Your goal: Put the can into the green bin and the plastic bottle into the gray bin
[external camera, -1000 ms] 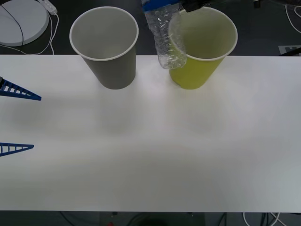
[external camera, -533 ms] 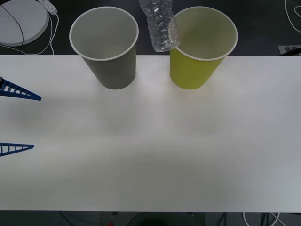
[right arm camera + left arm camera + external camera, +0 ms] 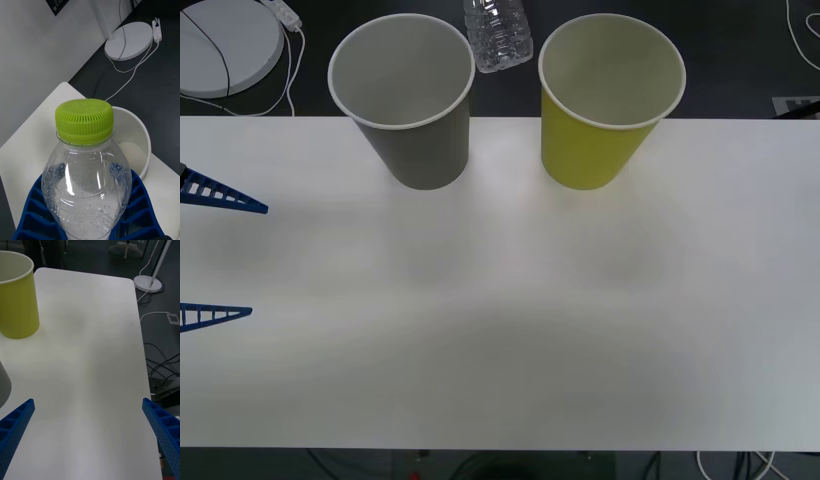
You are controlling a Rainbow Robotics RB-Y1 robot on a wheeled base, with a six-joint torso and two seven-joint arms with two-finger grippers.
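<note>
Carrying bottle (image 3: pixel 87 180), clamped in right gripper (image 3: pixel 88 221), toward gray bin (image 3: pixel 402 95). Next: centre over rim, release. Left gripper (image 3: pixel 90 427) wide, idle.

The right hand (image 3: pixel 90 225) is closed around the plastic bottle (image 3: pixel 87 187), its blue ribbed fingers (image 3: pixel 140 206) pressing both sides of the clear body below the lime-green cap (image 3: pixel 84 120). Beyond the cap, below the hand, a bin's (image 3: pixel 144 150) white inside shows on the white tabletop (image 3: pixel 33 135).
</note>
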